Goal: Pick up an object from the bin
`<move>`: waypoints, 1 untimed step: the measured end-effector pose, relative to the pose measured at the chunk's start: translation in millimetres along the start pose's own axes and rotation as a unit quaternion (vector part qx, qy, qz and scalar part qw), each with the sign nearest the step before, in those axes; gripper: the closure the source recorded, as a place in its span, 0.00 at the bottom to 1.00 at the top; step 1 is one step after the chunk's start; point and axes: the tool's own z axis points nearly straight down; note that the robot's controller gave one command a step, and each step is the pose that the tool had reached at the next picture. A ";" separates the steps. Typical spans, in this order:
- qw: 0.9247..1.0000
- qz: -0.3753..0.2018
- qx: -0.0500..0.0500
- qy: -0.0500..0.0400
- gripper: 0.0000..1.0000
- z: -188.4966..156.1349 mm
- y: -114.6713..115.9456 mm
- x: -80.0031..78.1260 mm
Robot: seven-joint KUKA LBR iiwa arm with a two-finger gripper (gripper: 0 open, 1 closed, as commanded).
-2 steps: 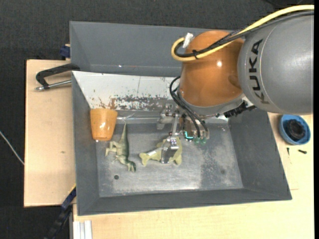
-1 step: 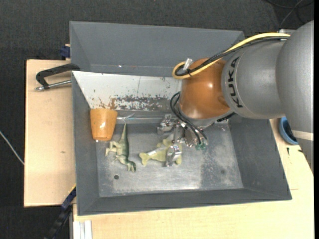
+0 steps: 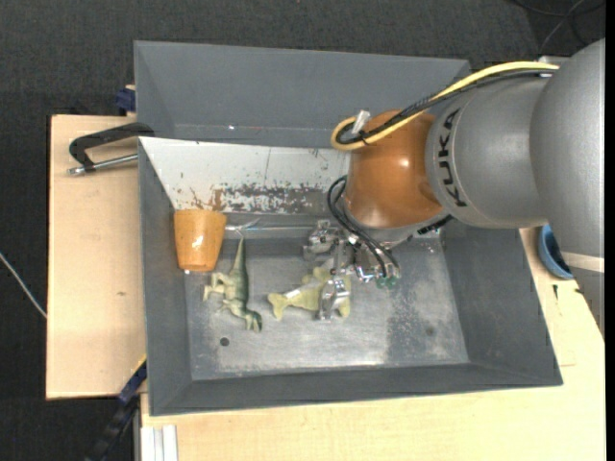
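My gripper [image 3: 333, 301] hangs low over the middle of the bin floor, under the orange cover. Its metal fingers reach down beside a pale yellow-green toy creature [image 3: 300, 300] that lies flat there; one fingertip touches or overlaps the toy's right end. I cannot make out how far apart the fingers stand. Further left lies a green toy dinosaur [image 3: 235, 292], stretched from the back toward the front. An orange plastic cup [image 3: 197, 239] leans against the bin's left wall, apart from the gripper.
The arm comes in from the right and covers the bin's back right part. A small dark speck [image 3: 224, 341] lies near the front left. Bare floor stretches across the front and right of the bin.
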 end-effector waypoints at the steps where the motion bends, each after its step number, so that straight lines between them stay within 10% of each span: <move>1: 1.000 0.000 0.000 0.000 0.00 -1.2 0.9 -1.2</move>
